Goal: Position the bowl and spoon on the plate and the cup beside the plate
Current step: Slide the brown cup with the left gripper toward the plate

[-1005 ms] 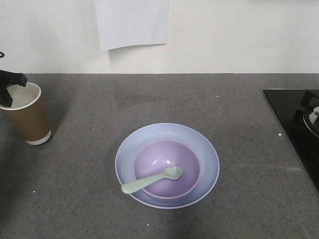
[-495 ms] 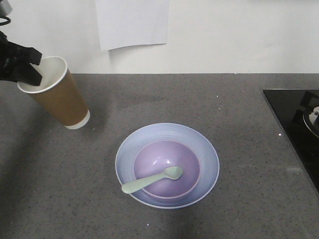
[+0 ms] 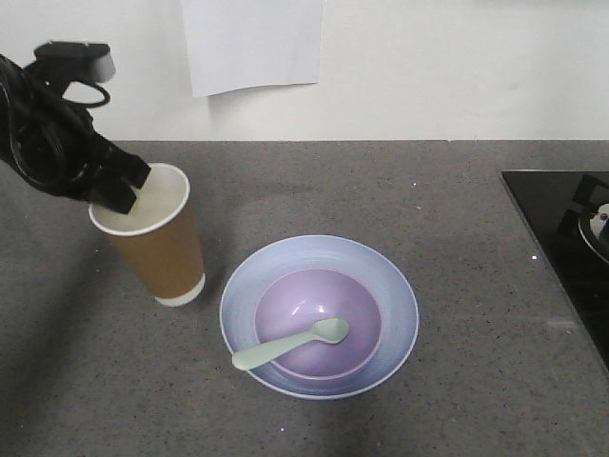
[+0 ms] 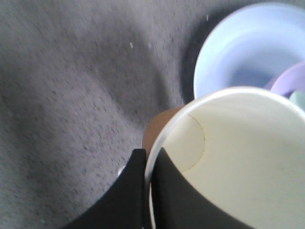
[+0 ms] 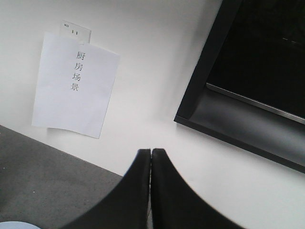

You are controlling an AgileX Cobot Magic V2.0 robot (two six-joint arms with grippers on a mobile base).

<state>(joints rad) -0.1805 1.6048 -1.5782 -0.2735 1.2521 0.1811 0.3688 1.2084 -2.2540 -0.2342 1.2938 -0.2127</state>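
Pinching the cup rim, left end effector just beside the plate edge

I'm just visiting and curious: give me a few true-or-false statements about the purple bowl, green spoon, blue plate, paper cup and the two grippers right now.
1. The small lavender plastic bowl sits on the round pale blue plate. True.
2. The mint-green plastic spoon lies on the counter. False: its head rests in the bowl.
3. The left gripper pinches the brown paper cup at its rim. True.
4. The cup stands right of the plate. False: left.
5. The right gripper is open. False: shut, empty.
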